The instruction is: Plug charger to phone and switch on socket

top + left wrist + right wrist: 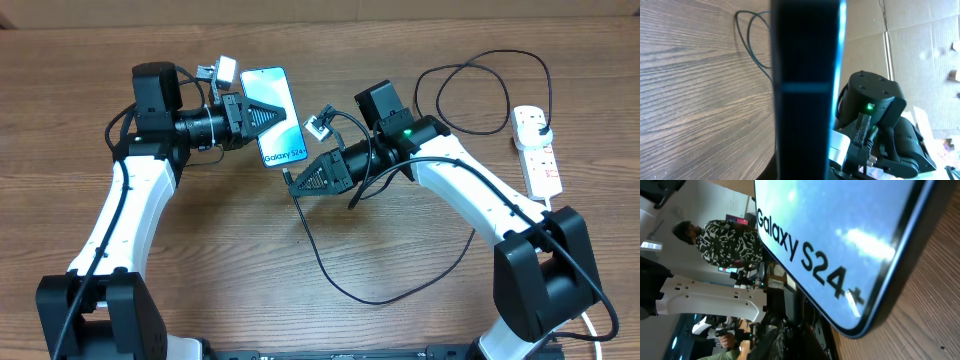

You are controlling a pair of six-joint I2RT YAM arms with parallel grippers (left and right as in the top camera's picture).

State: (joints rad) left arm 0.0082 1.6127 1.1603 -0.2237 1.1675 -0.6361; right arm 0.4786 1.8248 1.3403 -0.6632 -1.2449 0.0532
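Overhead. We take the slim rectangular phone as our landmark: lit blue-teal screen, black bezel, dark "Galaxy S24+" lettering. It faces screen up over the brown wood-grain table, with its long axis slightly slanted.

Left gripper: black triangular fingers reach in from the phone's left side and cross its middle. From the left wrist, the phone fills the centre edge-on, a dark band with a thin blue line. We read this pincer as clamped on the phone. The phone is lifted off the wood.

Right gripper: just beside the phone's near short edge, the one by the lettering, and pointing left past it. The fingers are together, pinching the long thin black charger cable close to its connector end. The tip is too small for us to say whether it touches the phone. From the right wrist, the lettering and the phone's rounded corner loom large over wood. The gripper's own dark fingers are seen there at the bottom centre.

From the pinch, the cable drops away on the phone's near side, loops wide and runs off to the phone's right.

White elongated socket strip with red markings: well apart from the phone, far to its right. The charger's black plug sits in the strip's far end. Switch positions are too small to read.
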